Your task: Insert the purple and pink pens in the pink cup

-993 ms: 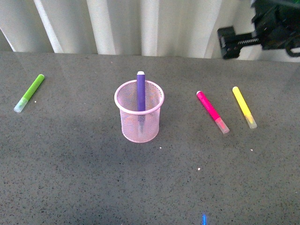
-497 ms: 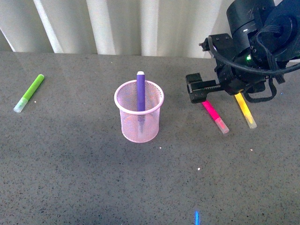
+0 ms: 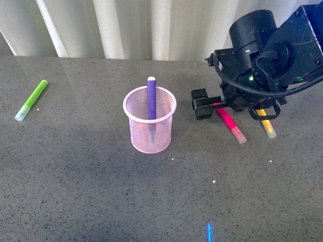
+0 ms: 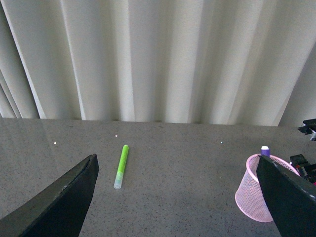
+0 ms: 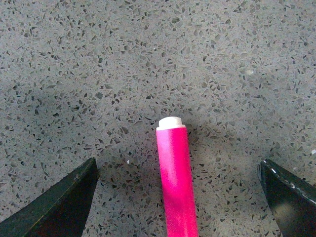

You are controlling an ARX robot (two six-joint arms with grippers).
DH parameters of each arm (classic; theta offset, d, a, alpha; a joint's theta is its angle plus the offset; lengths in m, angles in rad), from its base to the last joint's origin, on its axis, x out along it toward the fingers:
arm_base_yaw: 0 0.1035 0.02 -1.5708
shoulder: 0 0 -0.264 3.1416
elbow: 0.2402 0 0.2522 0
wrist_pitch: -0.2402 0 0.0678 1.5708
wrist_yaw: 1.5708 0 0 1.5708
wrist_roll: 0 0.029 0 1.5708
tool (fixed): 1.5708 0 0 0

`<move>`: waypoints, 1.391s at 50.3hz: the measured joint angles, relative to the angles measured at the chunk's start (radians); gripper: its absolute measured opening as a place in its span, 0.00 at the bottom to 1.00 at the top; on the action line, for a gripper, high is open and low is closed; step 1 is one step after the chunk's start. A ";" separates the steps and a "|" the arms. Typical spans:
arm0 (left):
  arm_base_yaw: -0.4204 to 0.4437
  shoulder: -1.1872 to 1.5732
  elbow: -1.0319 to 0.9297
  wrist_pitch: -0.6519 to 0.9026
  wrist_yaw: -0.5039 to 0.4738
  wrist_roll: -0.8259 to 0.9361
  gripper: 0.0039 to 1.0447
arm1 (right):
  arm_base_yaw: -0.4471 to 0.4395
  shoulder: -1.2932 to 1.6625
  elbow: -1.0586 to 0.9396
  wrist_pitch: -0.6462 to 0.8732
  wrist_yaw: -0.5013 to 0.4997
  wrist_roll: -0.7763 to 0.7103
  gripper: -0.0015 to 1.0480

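Note:
The pink cup (image 3: 142, 135) stands upright mid-table. The purple pen (image 3: 151, 94) stands in it, white end up. The pink pen (image 3: 231, 125) lies flat to the cup's right, with its far end under my right gripper (image 3: 209, 105). In the right wrist view that gripper (image 5: 177, 197) is open. Its fingers (image 5: 64, 203) stand wide on either side of the pink pen (image 5: 173, 153) and do not touch it. My left gripper (image 4: 175, 197) is open and empty, above the table. It faces the curtains at the back.
A yellow marker (image 3: 268, 126) lies just right of the pink pen, partly under the right arm. A lime-green marker (image 3: 31, 100) lies at the far left and also shows in the left wrist view (image 4: 121, 165). Pale curtains hang behind the grey speckled table (image 3: 101, 201).
My right arm has come down from the upper right and moved left, and its open gripper now sits over the pink pen's far end. The pens, markers and cup have not moved.

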 joint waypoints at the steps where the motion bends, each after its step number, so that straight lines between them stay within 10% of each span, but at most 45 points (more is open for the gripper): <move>1: 0.000 0.000 0.000 0.000 0.000 0.000 0.94 | -0.001 0.001 0.000 0.004 0.000 0.000 0.93; 29: 0.000 0.000 0.000 0.000 0.000 0.000 0.94 | -0.036 0.010 -0.001 0.043 -0.003 -0.006 0.14; 42: 0.000 0.000 0.000 0.000 0.000 0.000 0.94 | -0.041 -0.014 -0.051 0.150 -0.023 0.037 0.11; 70: 0.000 0.000 0.000 0.000 0.000 0.000 0.94 | 0.157 -0.445 -0.451 0.988 -0.037 0.182 0.11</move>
